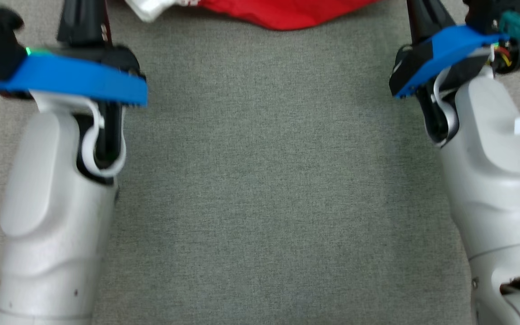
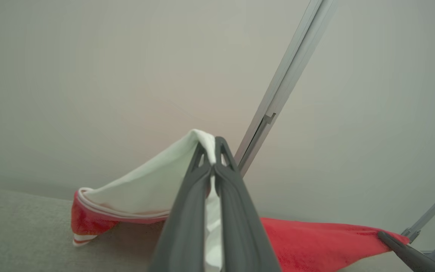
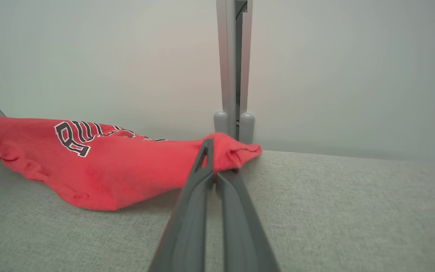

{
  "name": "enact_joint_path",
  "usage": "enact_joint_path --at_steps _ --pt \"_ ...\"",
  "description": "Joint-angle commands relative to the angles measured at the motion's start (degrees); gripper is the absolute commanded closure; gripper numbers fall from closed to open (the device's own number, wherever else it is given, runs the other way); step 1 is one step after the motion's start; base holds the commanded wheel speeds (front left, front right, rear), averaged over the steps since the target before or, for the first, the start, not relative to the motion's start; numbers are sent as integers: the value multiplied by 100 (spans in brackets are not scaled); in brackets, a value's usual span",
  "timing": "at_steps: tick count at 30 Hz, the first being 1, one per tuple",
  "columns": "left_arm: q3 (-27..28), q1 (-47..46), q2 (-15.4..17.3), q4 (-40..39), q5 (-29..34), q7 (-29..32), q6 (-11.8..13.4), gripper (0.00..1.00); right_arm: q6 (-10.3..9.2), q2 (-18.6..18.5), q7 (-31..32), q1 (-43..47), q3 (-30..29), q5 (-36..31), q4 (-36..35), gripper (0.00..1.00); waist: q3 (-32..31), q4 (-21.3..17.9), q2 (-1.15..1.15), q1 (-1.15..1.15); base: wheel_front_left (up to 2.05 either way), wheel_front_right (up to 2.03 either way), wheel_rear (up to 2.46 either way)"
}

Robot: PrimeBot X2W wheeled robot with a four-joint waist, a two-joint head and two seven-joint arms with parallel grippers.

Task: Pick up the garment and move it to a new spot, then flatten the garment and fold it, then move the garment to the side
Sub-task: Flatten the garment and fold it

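Head view: the left arm (image 1: 57,203) and right arm (image 1: 490,180) reach forward, wide apart, over the grey desk (image 1: 260,189). The red jersey (image 1: 287,16) sits right at the far edge, a white patch (image 1: 151,9) showing beside it. The open middle of the desk lies between the arms.

Left wrist view: the left jaws are clenched on the jersey's white inner face (image 2: 153,181) and hold that corner up off the desk. The red cloth (image 2: 315,241) sags away to the other arm's finger (image 2: 410,253) at the far corner. A metal frame post (image 2: 278,94) stands behind.

Right wrist view: the right jaws are clamped on a bunched red corner (image 3: 236,151), low by the desk. The lettered body (image 3: 108,170) slumps on the surface.

My call: this is the carry to a new spot, and the flattening is not yet done. The next move calls for both grips held firm, the corners drawn apart until the edge goes taut, then an even pull back toward the open middle.
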Motion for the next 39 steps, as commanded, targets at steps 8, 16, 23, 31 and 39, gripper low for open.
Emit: enact_joint_path --at_steps 8,16,23,31,39 --pt "250 1869 -94 -1102 -485 -226 22 100 1 -45 -351 1327 290 759 -750 100 -634 -146 0 0 0 0 0" --pt "318 4053 117 -2879 -641 20 363 100 1 -123 -124 3354 121 1117 -2550 100 -1433 -128 0 0 0 0 0" --pt "263 5428 348 -4183 -671 429 682 100 1 1 576 5245 -371 1054 -4438 100 -2003 5 0 0 0 0 0" --pt "74 6511 705 -5134 -531 1034 973 100 1 46 1495 6728 -691 1229 -5994 100 -2213 120 0 0 0 0 0" --pt "-194 6218 624 -4179 -447 1179 965 100 1 44 1953 6636 -714 1117 -5300 100 -2196 142 0 0 0 0 0"
